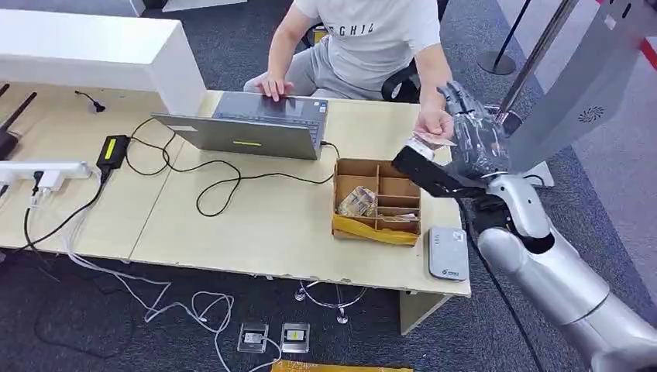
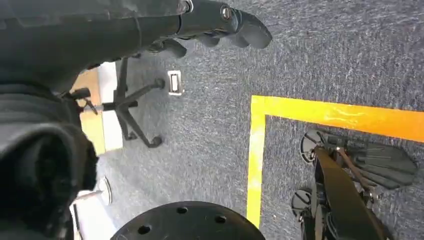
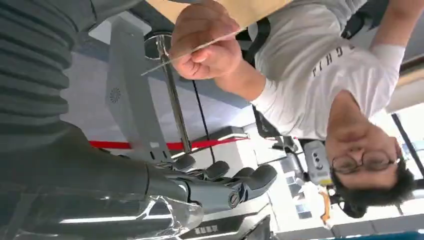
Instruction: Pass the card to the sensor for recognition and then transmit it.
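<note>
A person's hand (image 1: 435, 121) holds the thin card (image 1: 431, 142) above the table's right end. My right hand (image 1: 476, 141) is raised just beside it, fingers stretched out and holding nothing. In the right wrist view the card (image 3: 160, 66) shows edge-on, pinched in the person's hand (image 3: 210, 47), apart from my fingers (image 3: 235, 180). The white card sensor (image 1: 448, 253) lies flat on the table's near right corner. My left hand (image 2: 220, 22) hangs over the carpet with nothing in it.
A cardboard box (image 1: 377, 203) with compartments stands left of the sensor. An open laptop (image 1: 256, 124) sits in front of the seated person, with black cables (image 1: 221, 186) trailing across the table. A power strip (image 1: 46, 172) lies at far left. A grey stand (image 1: 589, 85) rises at right.
</note>
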Robot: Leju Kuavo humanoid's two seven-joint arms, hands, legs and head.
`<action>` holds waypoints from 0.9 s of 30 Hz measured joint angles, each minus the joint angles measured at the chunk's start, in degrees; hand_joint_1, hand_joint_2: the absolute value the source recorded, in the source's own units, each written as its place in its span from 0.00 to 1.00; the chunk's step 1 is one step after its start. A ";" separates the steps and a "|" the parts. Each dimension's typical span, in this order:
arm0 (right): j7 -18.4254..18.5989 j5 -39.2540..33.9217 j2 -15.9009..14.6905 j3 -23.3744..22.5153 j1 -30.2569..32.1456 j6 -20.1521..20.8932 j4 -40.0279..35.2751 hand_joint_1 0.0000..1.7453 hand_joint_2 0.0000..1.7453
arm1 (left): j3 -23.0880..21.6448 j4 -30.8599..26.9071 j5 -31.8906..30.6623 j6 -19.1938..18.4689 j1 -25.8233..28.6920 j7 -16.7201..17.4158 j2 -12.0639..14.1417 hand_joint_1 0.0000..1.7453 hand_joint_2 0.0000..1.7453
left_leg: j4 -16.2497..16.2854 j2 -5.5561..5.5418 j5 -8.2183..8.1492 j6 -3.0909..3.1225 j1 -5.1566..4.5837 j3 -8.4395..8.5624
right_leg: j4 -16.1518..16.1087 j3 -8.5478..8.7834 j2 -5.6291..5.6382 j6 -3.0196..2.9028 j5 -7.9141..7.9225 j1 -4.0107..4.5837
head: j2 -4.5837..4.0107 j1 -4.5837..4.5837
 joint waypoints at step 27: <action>1.77 0.22 4.52 9.42 -2.93 -9.05 18.12 1.00 1.00 | -1.07 0.02 2.93 1.81 0.05 1.14 -0.02 0.00 0.00 | 0.01 0.01 0.00 0.00 0.00 -0.02 | -0.01 -0.06 0.01 0.00 0.00 -0.01 | 0.02 0.04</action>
